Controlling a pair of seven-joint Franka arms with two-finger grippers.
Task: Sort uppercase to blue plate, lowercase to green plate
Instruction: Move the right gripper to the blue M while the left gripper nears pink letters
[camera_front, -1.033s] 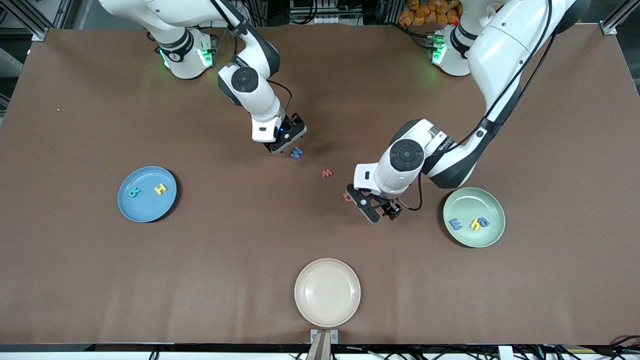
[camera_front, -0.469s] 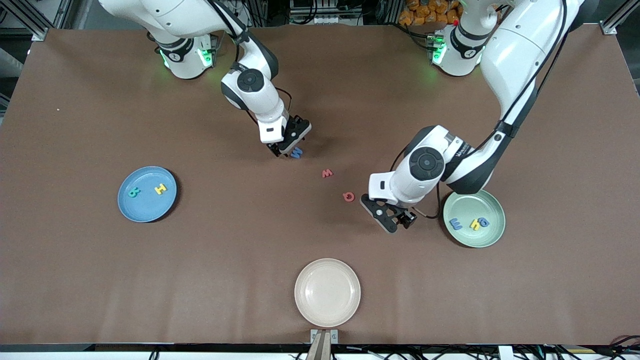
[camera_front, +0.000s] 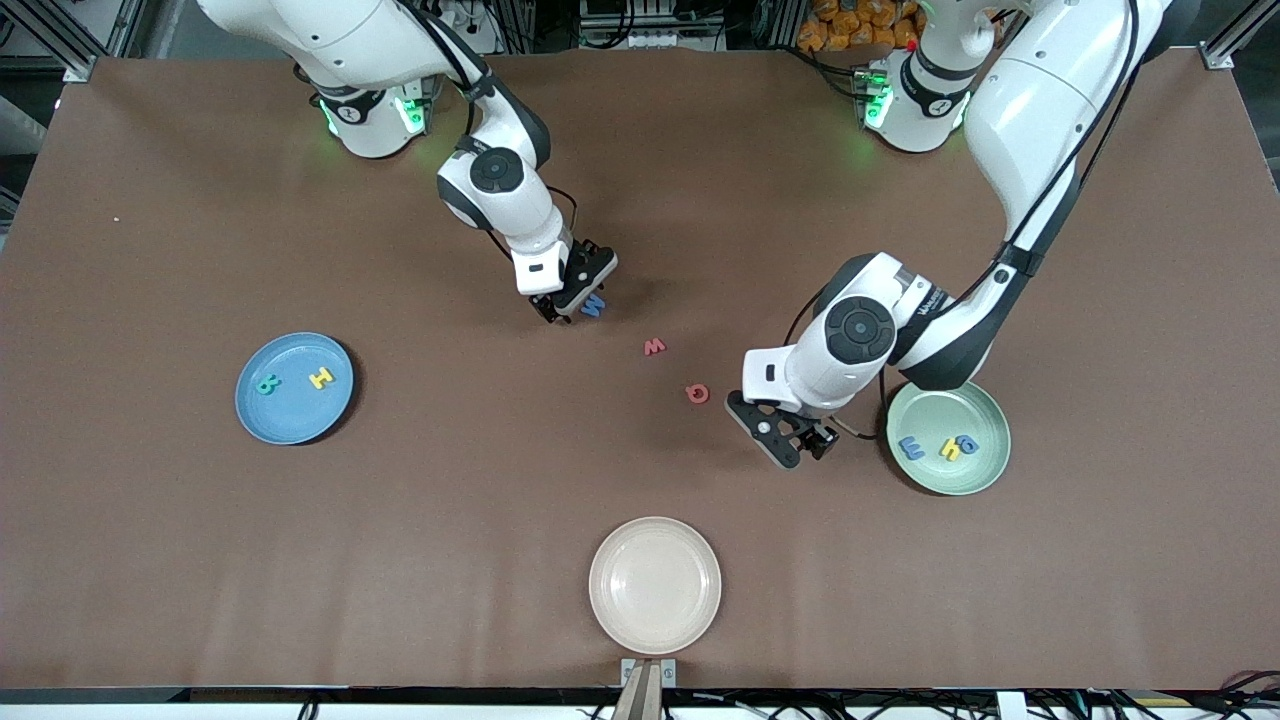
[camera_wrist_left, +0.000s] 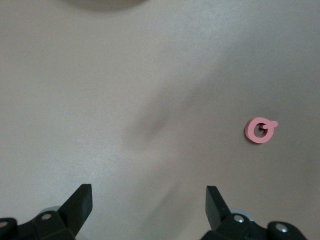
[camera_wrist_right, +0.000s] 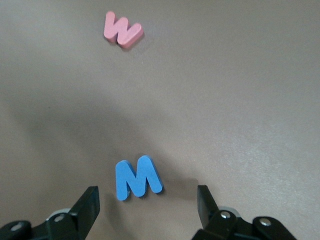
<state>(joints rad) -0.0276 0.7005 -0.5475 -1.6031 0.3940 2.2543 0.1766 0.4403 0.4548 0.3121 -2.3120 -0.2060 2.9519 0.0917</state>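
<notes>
Blue M (camera_wrist_right: 138, 178) just before open right gripper (camera_wrist_right: 148, 212)

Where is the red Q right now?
The red Q lies on the bare table near its middle, between the red w and the open left gripper, nearer the front camera than the w.

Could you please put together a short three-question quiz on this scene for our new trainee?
1. True or false: the blue M already lies on the blue plate.
2. Which red letter lies nearer the left gripper: A) w B) Q?
3. How many letters lie on the green plate?

Key: 1. False; it lies on the table, at the open right gripper. 2. B. 3. Three.
</notes>
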